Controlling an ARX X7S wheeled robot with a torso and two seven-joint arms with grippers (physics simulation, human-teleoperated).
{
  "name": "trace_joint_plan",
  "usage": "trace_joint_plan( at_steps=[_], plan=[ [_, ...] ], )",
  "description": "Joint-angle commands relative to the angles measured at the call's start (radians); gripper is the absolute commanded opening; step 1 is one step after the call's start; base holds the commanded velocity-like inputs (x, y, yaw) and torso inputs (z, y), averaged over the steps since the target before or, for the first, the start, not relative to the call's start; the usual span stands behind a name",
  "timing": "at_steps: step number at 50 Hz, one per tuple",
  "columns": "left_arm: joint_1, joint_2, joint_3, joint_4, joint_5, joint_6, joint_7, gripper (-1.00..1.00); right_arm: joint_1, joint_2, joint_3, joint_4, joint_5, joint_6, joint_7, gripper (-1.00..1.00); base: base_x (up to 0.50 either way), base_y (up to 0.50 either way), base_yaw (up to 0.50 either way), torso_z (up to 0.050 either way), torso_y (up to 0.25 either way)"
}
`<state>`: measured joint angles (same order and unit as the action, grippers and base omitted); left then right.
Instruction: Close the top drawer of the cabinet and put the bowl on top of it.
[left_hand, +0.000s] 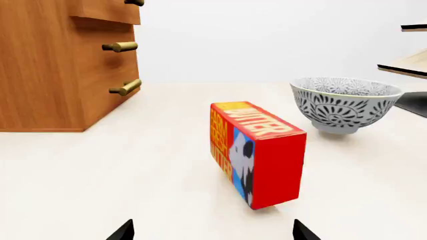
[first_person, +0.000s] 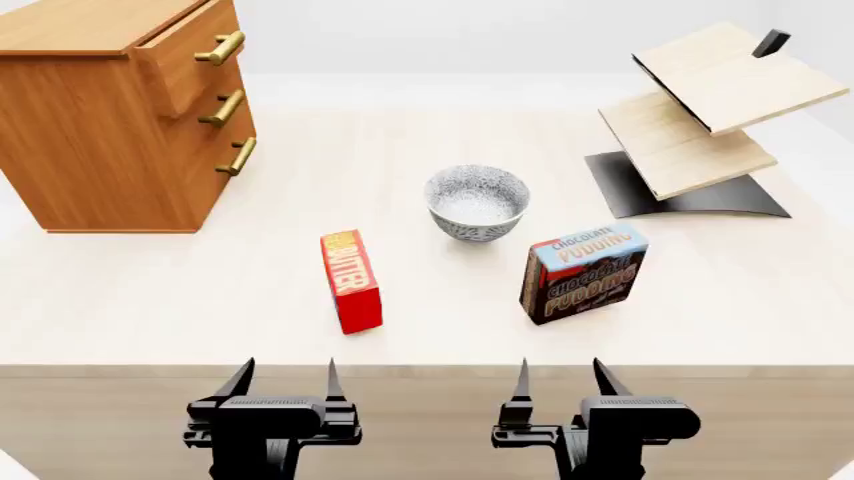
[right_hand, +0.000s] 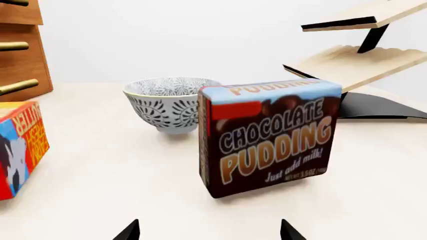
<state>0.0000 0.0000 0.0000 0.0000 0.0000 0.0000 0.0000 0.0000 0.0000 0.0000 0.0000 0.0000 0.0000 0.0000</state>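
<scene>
Left gripper: the left gripper (first_person: 283, 382) hangs at the near table edge, fingers spread apart and holding nothing.
Right gripper: the right gripper (first_person: 558, 379) sits beside it at the same edge, also spread wide and empty.
Nearest objects: a red butter box (first_person: 351, 280) stands just ahead of the left gripper; a chocolate pudding box (first_person: 583, 273) stands ahead of the right one.
Bowl: the bowl (first_person: 477, 203), white with a dark blue pattern, sits upright on the table (first_person: 400, 160) between and beyond the two boxes, touching neither.
Cabinet: the cabinet (first_person: 94, 150) stands at the far left of the table, well apart from the bowl.
Top drawer: the top drawer (first_person: 187, 50) juts out past the two lower fronts, so it is still open.
Rack: a tilted-shelf rack (first_person: 701, 120) stands at the far right.
Step in hand: neither part of the task looks begun; both arms seem to wait at rest.
Next move: likely the left arm reaches up and forward to the drawer front and pushes it flush, steering past the butter box. Lifting the bowl onto the cabinet top would then follow.
</scene>
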Motion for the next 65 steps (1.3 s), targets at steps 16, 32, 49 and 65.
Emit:
trace_joint_plan(
  at_steps=[16,32,49,65],
  plan=[
    [-0.002,-0.054,0.062,-0.004,-0.059,0.012,-0.062,1.00,0.009,0.055,-0.072,-0.012,0.041,0.026,0.068,1.00,0.00,0.00,0.00,0.000,0.000],
    [-0.252,-0.083,-0.135,0.702,-0.189,-0.536,-0.028,1.00,0.073,0.154,0.033,-0.858,0.223,0.513,0.117,1.00,0.00,0.00,0.00,0.000,0.000],
    [-0.950,-1.377,0.604,1.041,-0.991,0.000,-1.158,1.00,0.449,1.290,-0.535,-1.047,0.737,-0.150,1.167,1.00,0.00,0.00,0.00,0.000,0.000],
    [-0.887,-1.352,0.633,0.969,-0.894,0.078,-1.116,1.00,0.593,1.333,-0.714,-1.042,0.712,-0.198,1.219,1.00,0.00,0.00,0.00,0.000,0.000]
  ],
)
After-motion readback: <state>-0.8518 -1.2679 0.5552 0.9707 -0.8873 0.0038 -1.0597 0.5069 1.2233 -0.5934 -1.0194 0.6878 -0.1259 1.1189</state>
